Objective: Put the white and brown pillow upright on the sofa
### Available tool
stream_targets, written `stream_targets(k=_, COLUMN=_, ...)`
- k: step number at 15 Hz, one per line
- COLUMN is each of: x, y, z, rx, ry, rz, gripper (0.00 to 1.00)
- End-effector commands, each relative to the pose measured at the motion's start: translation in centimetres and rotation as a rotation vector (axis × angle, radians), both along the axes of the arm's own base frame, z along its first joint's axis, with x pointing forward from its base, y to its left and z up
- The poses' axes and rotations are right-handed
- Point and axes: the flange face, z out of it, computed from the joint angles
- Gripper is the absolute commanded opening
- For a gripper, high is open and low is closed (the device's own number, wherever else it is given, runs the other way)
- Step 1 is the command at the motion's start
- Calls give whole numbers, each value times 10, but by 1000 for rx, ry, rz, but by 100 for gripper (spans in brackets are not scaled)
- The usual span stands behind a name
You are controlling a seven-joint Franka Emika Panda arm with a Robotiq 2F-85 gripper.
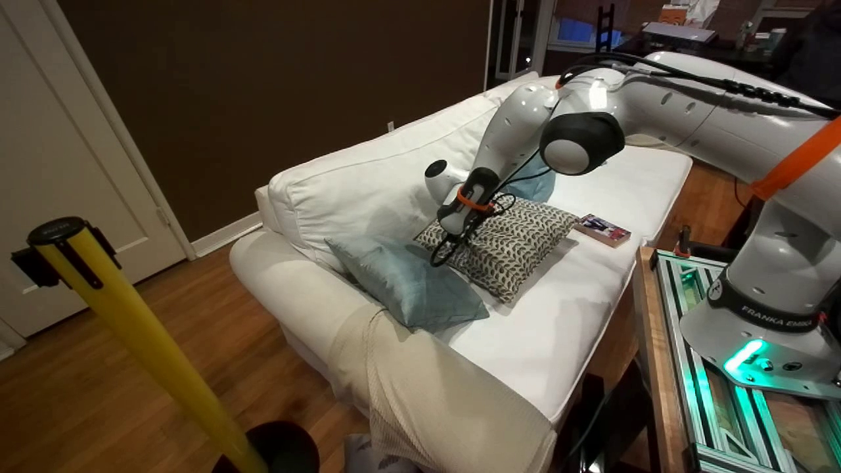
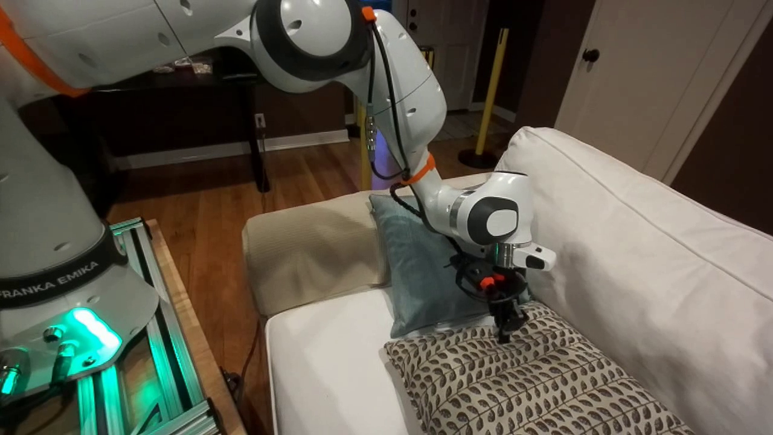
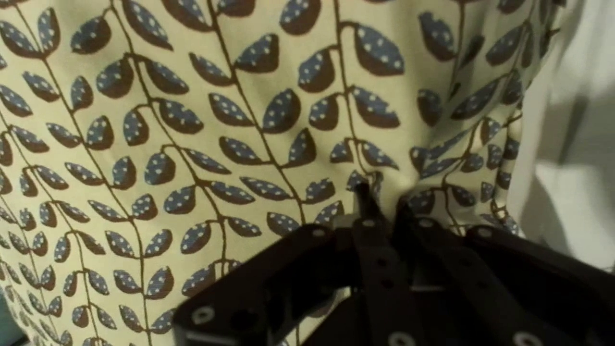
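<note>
The white and brown pillow (image 1: 532, 236) has a leaf pattern and lies mostly flat on the seat of the white sofa (image 1: 558, 341). It also shows in an exterior view (image 2: 543, 380) and fills most of the wrist view (image 3: 192, 144). My gripper (image 2: 510, 331) points down at the pillow's edge near the backrest, on the side toward a blue pillow. In the wrist view the fingertips (image 3: 383, 197) are close together with a fold of the pillow's fabric bunched up between them. The fabric wrinkles around the tips. The tips themselves are dark and partly sunk in the cloth.
A blue pillow (image 1: 407, 282) leans in the sofa corner, close beside the patterned pillow. A second blue pillow (image 1: 535, 184) sits behind the arm. A book or box (image 1: 603, 231) lies on the seat near the front edge. The sofa backrest (image 2: 640, 254) rises right beside the wrist.
</note>
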Motion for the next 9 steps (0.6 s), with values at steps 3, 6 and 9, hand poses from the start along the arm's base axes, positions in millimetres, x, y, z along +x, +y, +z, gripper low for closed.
stream_targets(k=3, x=-4, y=-49, z=53, rx=162, ry=-116, rz=-189, gripper=1)
stream_targets(k=6, x=-22, y=-75, z=101, rx=240, ry=-210, rz=-285, gripper=2)
stream_targets(k=9, x=-48, y=-95, z=146, rx=334, ry=-277, rz=-373, gripper=2)
